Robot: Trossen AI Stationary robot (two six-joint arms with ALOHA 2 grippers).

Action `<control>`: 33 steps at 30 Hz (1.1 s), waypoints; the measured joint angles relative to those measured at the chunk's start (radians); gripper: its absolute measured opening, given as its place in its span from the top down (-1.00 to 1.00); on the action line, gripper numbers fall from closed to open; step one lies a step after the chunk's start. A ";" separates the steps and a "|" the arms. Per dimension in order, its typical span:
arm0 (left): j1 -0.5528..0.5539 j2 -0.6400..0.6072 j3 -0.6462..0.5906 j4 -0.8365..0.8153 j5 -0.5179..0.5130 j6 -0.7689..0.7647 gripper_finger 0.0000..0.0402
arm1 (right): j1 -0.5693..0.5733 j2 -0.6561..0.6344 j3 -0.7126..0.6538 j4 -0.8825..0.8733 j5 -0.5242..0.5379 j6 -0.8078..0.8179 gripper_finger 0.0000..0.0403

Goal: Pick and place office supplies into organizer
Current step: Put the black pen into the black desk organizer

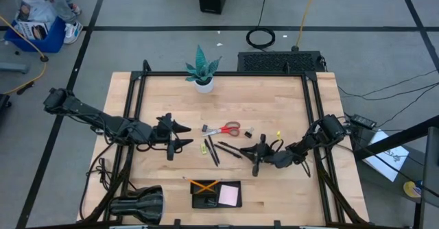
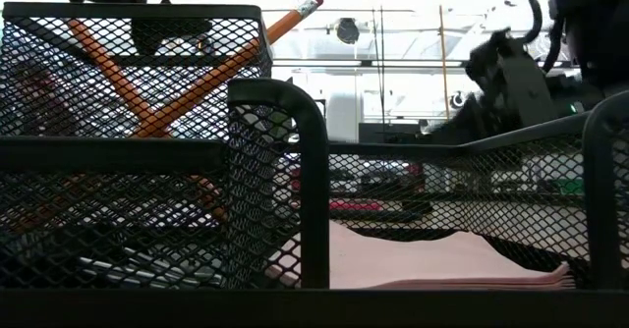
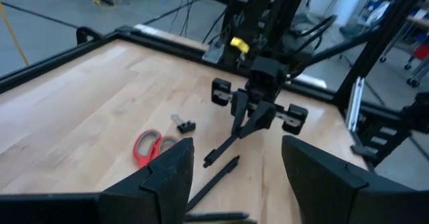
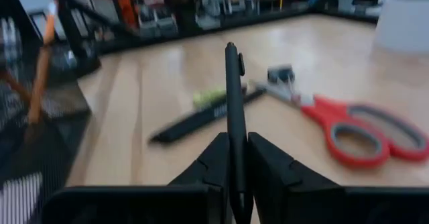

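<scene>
The right claw [image 4: 236,158] pinches a black pen [image 4: 232,90] just above the surface [image 1: 288,188]. It should keep that pinch firm and carry the pen level toward the left claw. The left claw [image 1: 180,136] waits, spread.

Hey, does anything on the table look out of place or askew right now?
Mostly no. The two orange pencils lean crossed in the organizer. The right gripper grips a black pen at one end.

Even overhead light, soft shadows; low view backlit, bkgd blown out; wrist views blurry, esp. edges
</scene>
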 joint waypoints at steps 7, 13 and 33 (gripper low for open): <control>0.000 0.000 0.000 0.087 0.000 0.001 -0.16 | -0.002 -0.007 0.009 0.119 0.001 -0.060 0.83; 0.001 0.000 0.000 0.170 0.000 -0.001 -0.16 | -0.014 -0.035 0.085 0.121 -0.084 -0.130 0.84; -0.007 0.051 0.000 0.321 -0.003 0.027 -0.16 | -0.120 -0.134 0.327 0.005 -0.181 -0.262 0.82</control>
